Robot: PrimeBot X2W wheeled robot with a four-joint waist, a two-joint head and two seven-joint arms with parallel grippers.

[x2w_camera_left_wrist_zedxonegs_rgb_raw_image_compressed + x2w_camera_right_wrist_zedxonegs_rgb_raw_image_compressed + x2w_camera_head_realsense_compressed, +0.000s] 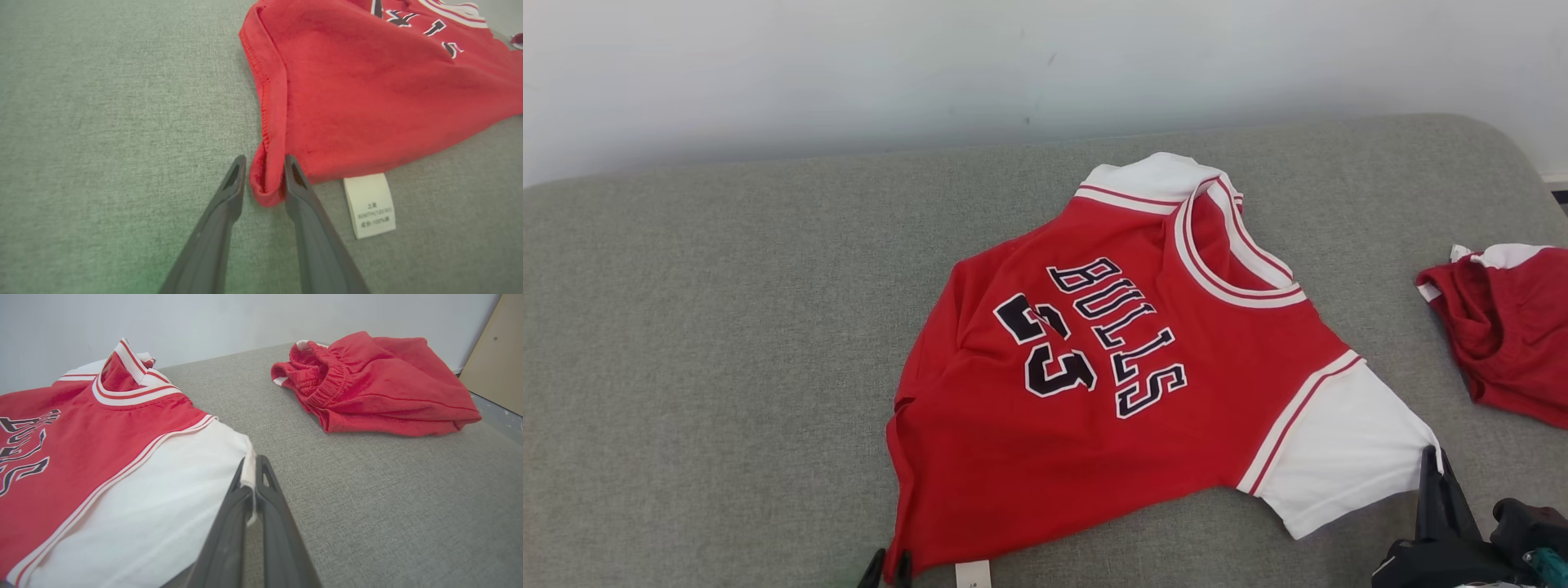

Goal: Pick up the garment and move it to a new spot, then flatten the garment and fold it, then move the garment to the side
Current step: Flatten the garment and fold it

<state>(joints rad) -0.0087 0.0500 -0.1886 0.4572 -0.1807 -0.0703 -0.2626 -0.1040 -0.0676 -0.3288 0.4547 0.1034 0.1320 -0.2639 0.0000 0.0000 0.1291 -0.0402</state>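
Head view: the garment (1111, 384) lies face up on the grey woven surface (727, 343), right of centre. Its collar points toward the pale wall (849, 73), and its black "BULLS" and "23" run sideways. The cloth is mostly flat, with a few creases near the numbers. The left gripper (888, 569) pokes in at the bottom edge, at the garment's near hem corner. A white label (972, 574) lies just beside it. The right gripper (1433, 474) reaches up from the lower right to the outer corner of the white sleeve (1339, 441). A darker red bundle (1507, 327) lies apart at the right edge.

Left wrist view: this view shows the hem corner close up, a rolled, stitched fold of soft red knit. The two dark tapered fingers (220, 228) stand apart on either side of the fold. The right one touches the cloth, but I cannot tell whether they pinch it yet. The label's small printed lines show here and can mostly be read.

Right wrist view: this view shows the grip on the sleeve. The fingers are pressed together on the sleeve's edge, and a strip of white cloth stands up between them. The bundle shows a gathered elastic band and limp folds. A beige panel (494, 355) stands beyond the surface.
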